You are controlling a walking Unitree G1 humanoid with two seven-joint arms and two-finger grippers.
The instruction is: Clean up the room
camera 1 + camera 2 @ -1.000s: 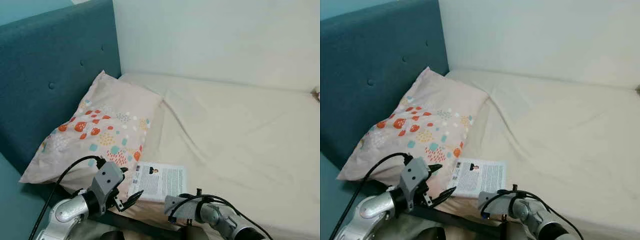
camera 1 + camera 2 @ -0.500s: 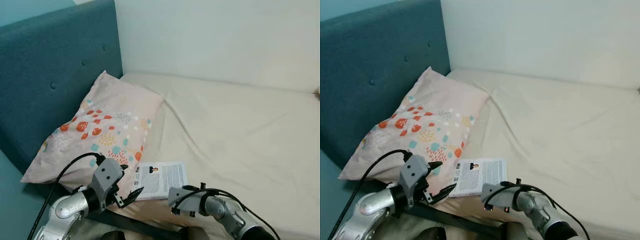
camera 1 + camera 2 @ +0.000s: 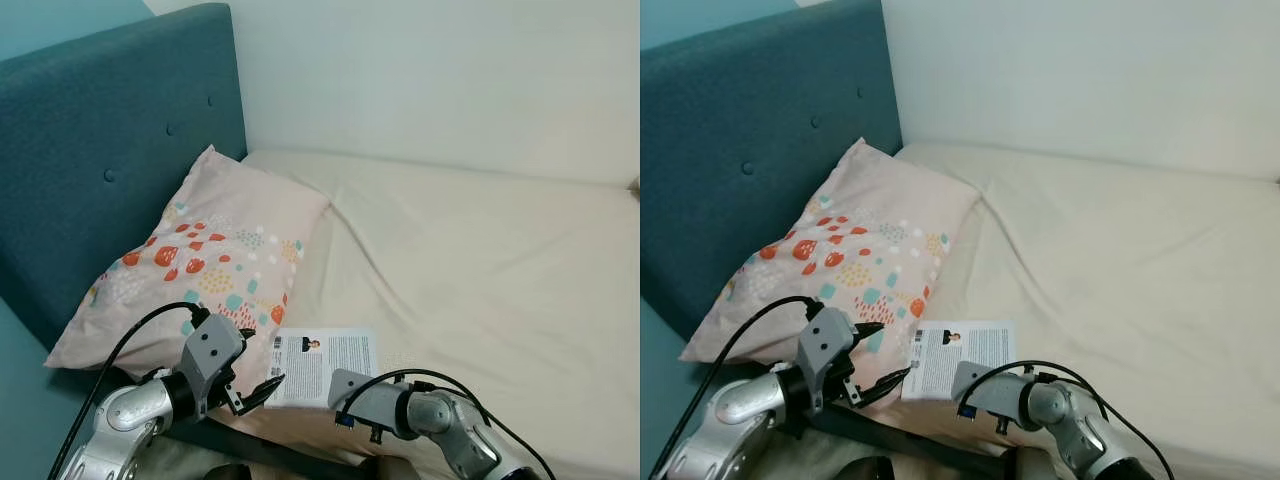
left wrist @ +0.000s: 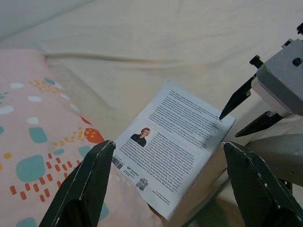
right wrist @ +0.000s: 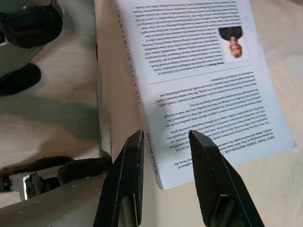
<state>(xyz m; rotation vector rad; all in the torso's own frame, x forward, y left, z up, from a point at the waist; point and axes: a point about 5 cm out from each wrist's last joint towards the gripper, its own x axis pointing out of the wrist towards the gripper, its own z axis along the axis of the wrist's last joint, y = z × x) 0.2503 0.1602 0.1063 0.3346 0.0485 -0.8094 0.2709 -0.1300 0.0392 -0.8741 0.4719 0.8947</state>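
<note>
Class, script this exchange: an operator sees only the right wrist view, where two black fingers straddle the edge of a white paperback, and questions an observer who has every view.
Operator: What lies beside the book?
Observer: A pale pink pillow with coloured spots lies next to the white paperback book, on the robot's left.
Operator: Where is the other arm?
Observer: The left pincer is open, near the book's pillow-side edge.
Operator: What is behind the pillow?
Observer: A teal padded fabric headboard.
</note>
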